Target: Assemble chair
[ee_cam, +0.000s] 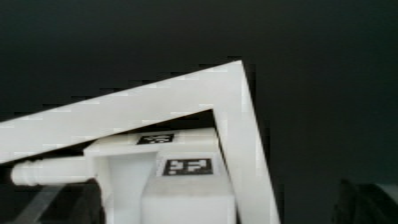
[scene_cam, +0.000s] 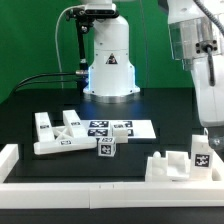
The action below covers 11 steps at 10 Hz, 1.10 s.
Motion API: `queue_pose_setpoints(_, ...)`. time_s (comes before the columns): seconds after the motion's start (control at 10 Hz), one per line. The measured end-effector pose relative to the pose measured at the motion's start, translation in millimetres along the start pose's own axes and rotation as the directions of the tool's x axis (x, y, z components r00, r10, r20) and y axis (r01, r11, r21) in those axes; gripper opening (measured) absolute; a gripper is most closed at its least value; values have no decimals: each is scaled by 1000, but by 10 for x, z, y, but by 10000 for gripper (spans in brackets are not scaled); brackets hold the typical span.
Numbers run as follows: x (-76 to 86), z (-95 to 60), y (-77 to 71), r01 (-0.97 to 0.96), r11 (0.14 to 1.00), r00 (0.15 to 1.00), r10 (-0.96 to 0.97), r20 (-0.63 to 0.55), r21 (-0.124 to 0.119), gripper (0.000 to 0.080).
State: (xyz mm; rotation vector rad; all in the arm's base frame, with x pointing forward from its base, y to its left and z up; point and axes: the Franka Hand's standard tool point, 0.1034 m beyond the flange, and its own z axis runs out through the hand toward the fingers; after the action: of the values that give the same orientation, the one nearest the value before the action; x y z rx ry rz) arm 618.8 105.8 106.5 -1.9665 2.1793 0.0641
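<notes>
Chair parts lie in two groups. At the exterior view's right, a stepped white chair piece (scene_cam: 172,166) stands by the front rail, with an upright tagged part (scene_cam: 200,157) on its right end. My gripper (scene_cam: 204,137) hangs just above that part. In the wrist view the tagged part (ee_cam: 175,180) sits between my dark fingers (ee_cam: 75,203), a round peg (ee_cam: 43,173) sticking out of its side. The jaws stand wide apart on either side of it, open. More chair panels (scene_cam: 55,135) and a small tagged cube (scene_cam: 105,149) lie at the exterior view's left.
The marker board (scene_cam: 125,128) lies flat mid-table. A low white border rail (scene_cam: 100,185) runs along the front and left edges; its corner (ee_cam: 214,90) shows in the wrist view. The robot base (scene_cam: 108,65) stands behind, with cables to its left.
</notes>
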Motion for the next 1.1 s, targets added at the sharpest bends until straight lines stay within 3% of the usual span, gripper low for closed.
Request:
queue_pose_setpoints(0.2, 107, -115, 190, 78, 997, 997, -78, 1, -4, 649)
queue_pose_setpoints(0.3, 21, -95, 229, 135, 991, 991, -135, -19, -14, 649)
queue_pose_setpoints(0.7, 53, -79, 230, 443, 896, 896, -443, -13, -21, 649)
queue_pose_setpoints(0.8, 139, -64, 316, 564, 825, 825, -564, -10, -32, 649)
queue_pose_setpoints(1.0, 414, -21, 665, 796, 601, 604, -796, 28, -72, 649)
queue_pose_setpoints(1.1, 469, -8, 678, 827, 559, 561, -828, 14, -69, 649)
